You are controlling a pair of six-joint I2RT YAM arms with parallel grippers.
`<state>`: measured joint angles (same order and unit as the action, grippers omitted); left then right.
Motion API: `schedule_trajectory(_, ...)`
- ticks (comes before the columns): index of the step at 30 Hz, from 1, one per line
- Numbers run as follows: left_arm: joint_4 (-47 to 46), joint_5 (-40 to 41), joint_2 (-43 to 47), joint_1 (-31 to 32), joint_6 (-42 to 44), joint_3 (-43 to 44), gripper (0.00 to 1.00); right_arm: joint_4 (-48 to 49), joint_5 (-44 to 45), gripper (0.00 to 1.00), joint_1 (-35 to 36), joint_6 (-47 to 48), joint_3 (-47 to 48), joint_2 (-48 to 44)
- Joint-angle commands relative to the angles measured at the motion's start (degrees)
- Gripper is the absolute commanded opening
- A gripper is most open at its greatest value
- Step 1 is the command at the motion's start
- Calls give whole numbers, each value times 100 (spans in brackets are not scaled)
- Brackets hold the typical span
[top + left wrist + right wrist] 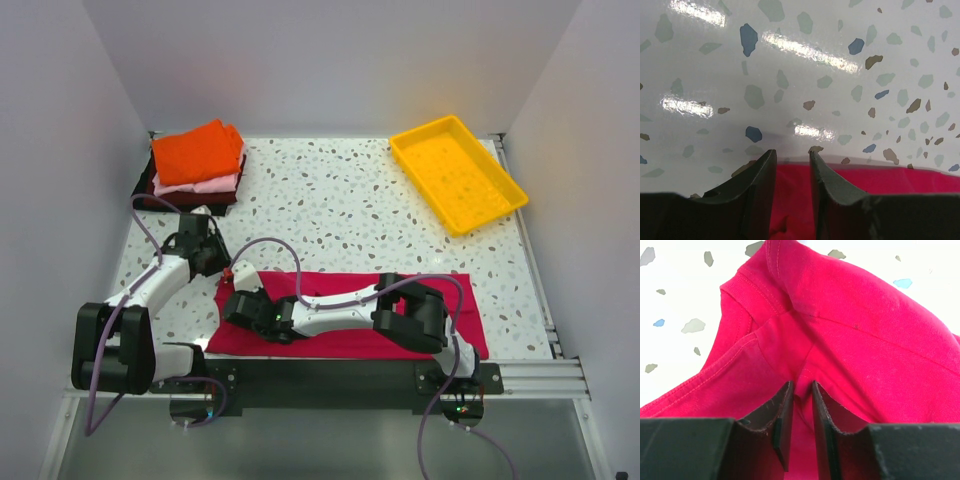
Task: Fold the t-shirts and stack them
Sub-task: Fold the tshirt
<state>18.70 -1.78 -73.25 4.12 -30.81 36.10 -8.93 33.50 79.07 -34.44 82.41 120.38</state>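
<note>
Along the near edge of the speckled table [340, 210] the crimson-magenta t-shirt [340, 283] is spread in a long flat band, left to right. The right arm is laid across it toward the left, and the right gripper [232, 303] is set on the shirt's left end. In the right wrist view its fingers [782, 405] are seen nearly together, with a ridge of the cloth [855, 335] drawn up and pinched in the slit between them. Just beyond, at the shirt's far left corner, the left gripper [222, 265] is pointed down at the fabric's edge. In the left wrist view its fingers [760, 175] are held a narrow gap apart with red cloth [900, 180] filling that gap; whether the cloth is actually clamped cannot be told. At the far left corner of the table a folded stack is seen: an orange t-shirt [195, 152] on top, a pale pink t-shirt [215, 185] under it and a dark maroon t-shirt [190, 197] at the bottom. At the far right a yellow plastic tray [457, 172] is set at an angle.
</note>
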Motion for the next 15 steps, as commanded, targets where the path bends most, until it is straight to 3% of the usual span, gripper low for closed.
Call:
schedule_trajectory(1, -77, -86, 83, -60, 75, -24, 37, 234, 122, 24, -40, -2, 249, -261)
schedule_trajectory(3, -68, -86, 92, -60, 75, -24, 37, 208, 131, 23, -23, -2, 240, -252)
schedule_trajectory(9, -77, -138, 101, -60, 75, -6, 37, 120, 201, 0, -41, 16, 223, -260)
schedule_trajectory(15, -94, -200, 92, -60, 66, -24, 37, 58, 193, 0, -41, 69, 144, -488)
